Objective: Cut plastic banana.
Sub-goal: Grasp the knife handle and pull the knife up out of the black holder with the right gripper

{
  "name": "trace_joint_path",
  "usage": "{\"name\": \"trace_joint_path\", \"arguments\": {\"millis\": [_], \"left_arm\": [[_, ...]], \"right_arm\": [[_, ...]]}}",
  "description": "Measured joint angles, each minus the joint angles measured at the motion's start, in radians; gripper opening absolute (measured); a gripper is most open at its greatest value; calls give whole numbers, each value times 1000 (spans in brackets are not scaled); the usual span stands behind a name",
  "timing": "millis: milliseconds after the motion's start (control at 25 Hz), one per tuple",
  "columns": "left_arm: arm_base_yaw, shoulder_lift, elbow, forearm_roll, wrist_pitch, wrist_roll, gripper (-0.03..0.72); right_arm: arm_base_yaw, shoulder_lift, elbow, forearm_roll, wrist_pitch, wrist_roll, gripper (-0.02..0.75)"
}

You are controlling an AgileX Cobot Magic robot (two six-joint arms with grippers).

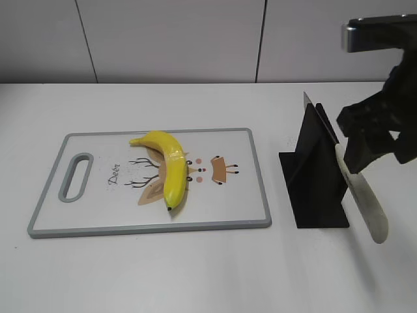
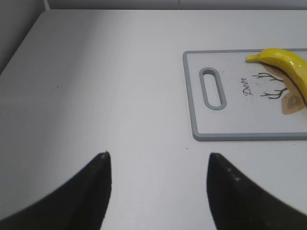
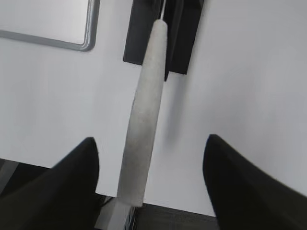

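The plastic banana [image 1: 169,163] is glossy yellow and curved and lies on the white cutting board [image 1: 98,215]; its stem end also shows in the left wrist view [image 2: 283,60]. A knife with a whitish handle [image 1: 363,195] has its blade in a black stand [image 1: 316,176]. My right gripper [image 1: 368,140] is open above the handle [image 3: 144,105]. The handle runs below the spread fingers [image 3: 152,139], nearer the left one, and neither finger presses on it. My left gripper [image 2: 158,155] is open and empty over bare table, left of the board [image 2: 196,96].
The board has a grey rim, a handle slot [image 1: 76,176] at its left end and a deer drawing. The black stand stands just right of the board. A grey panelled wall [image 1: 195,39] runs along the back of the white table [image 1: 195,274].
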Motion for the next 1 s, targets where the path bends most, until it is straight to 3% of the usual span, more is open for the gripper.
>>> {"name": "trace_joint_path", "arguments": {"millis": [680,800,880,1000], "left_arm": [[0,0,0,0,0,0,587],[0,0,0,0,0,0,587],[0,0,0,0,0,0,583],[0,0,0,0,0,0,571]], "right_arm": [[2,292,-23,6,-1,90,474],[2,292,-23,7,18,95,344],[2,292,-23,17,37,108,159],[2,292,-23,26,41,116,167]]}}
